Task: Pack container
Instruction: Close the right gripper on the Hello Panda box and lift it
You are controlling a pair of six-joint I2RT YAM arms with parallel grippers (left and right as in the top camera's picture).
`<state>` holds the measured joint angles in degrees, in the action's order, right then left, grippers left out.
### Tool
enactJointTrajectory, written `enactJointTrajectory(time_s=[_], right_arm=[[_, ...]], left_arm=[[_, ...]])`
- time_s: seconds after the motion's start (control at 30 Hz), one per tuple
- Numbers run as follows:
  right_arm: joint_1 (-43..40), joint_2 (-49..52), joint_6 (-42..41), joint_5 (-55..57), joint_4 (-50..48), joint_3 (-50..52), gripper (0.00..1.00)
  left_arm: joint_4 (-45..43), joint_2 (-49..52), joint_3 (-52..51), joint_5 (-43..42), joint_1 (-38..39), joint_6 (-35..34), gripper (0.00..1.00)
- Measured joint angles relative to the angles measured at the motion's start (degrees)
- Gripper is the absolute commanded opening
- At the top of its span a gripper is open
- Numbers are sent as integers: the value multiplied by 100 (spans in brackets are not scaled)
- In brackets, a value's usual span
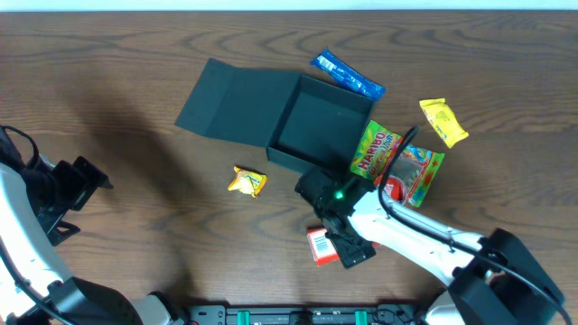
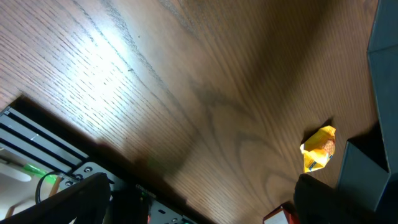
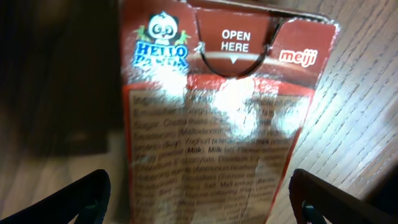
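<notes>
Brown wood-grain desk (image 1: 108, 90); dark teal-black square cardboard box (image 1: 321, 126), lid (image 1: 235, 99) flapped back, at 12 o'clock from my right claw (image 3: 208, 198), spread wide astride a red-and-white carton (image 3: 217, 93). My left claw (image 2: 205, 205) parted, empty.

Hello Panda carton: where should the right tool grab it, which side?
Take the carton by its two long side edges, mid-length, straight down from above. It lies flat on the table with a wide printed face up, so the narrow sides are the only opposed faces open to reach. The right tool hangs open above it, straddling both long edges, so the width probably fits.
</notes>
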<state>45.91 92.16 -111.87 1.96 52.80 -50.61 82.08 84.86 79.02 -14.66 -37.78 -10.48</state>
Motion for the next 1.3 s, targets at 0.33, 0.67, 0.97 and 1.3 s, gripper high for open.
enactJointTrajectory(time_s=[0.33,0.67,0.97,1.3], right_arm=[[63,46,0,90,-527,282,94],[79,46,20,133,-575,387,73],[109,46,0,164,-601,387,49],[317,-33,68,282,-614,387,44]], left_arm=[[0,0,0,0,0,0,95],[0,0,0,0,0,0,95],[0,0,0,0,0,0,95],[0,0,0,0,0,0,95]])
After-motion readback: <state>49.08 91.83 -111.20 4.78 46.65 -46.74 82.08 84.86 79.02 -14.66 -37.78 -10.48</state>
